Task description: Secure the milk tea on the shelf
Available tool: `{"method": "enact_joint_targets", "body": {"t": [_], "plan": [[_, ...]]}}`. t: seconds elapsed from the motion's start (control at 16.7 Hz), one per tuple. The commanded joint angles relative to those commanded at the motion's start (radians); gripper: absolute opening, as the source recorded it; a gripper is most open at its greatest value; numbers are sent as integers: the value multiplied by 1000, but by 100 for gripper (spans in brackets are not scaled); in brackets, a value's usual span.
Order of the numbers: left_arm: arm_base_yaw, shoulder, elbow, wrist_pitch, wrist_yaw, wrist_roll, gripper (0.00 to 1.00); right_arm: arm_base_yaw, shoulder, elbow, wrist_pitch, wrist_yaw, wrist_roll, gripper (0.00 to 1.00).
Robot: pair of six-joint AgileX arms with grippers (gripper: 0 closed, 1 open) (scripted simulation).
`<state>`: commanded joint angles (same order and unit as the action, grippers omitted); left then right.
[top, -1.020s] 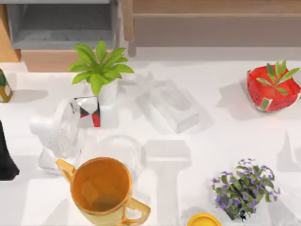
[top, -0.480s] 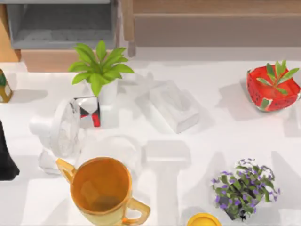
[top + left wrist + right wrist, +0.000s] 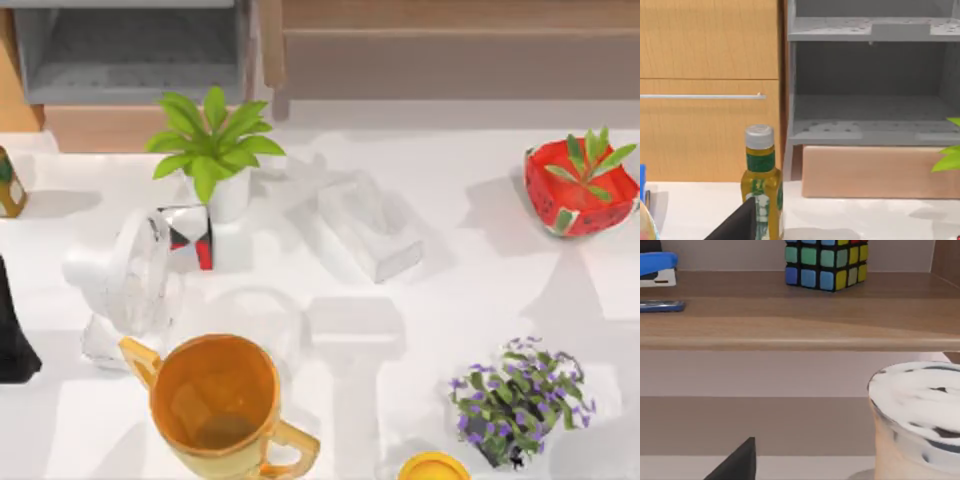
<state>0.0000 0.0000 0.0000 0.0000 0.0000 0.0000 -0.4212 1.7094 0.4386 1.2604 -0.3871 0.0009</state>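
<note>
The milk tea, a pale cup with a white, dark-streaked top, stands close in the right wrist view, in front of a wooden shelf. A dark part of my right gripper shows at that view's lower edge, apart from the cup. In the top view the wooden shelf runs along the back right and a grey shelf unit stands at the back left. A dark part of my left gripper shows in the left wrist view, facing the grey shelf unit.
On the table are a green plant, a tissue box, a white fan, an orange pitcher, a purple-flowered plant and a red watermelon pot. An oil bottle stands far left. A Rubik's cube sits on the wooden shelf.
Nothing on the table has moved. The soft shadows over the table's middle and right side have shifted.
</note>
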Motion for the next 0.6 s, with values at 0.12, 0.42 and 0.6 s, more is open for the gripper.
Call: {"method": "enact_joint_targets", "body": {"t": [0.12, 0.42, 0.6], "plan": [[0, 0, 0, 0, 0, 0, 100, -40, 159, 45, 123, -37, 0, 100], [0, 0, 0, 0, 0, 0, 100, -110, 444, 123, 342, -105, 2, 100], [0, 0, 0, 0, 0, 0, 100, -128, 512, 138, 394, -121, 3, 100]]}}
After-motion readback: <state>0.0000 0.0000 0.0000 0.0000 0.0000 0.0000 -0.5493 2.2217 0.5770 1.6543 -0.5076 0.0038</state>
